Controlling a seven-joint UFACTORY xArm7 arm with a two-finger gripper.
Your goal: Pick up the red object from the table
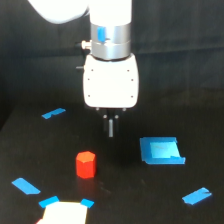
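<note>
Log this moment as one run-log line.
phase: approach | gripper: fingers together, empty, above table | red hexagonal block: upright, untouched, toward exterior view's left of gripper | grasp: not yet

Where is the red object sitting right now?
In the exterior view the red object stands upright on the table, below and toward that view's left of the gripper, which hangs above without touching it. The blue square patch lies off to its right.

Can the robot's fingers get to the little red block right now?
Probably yes. The red block stands alone on the table, nothing covers it, and the gripper hangs above, off toward the exterior view's right.
</note>
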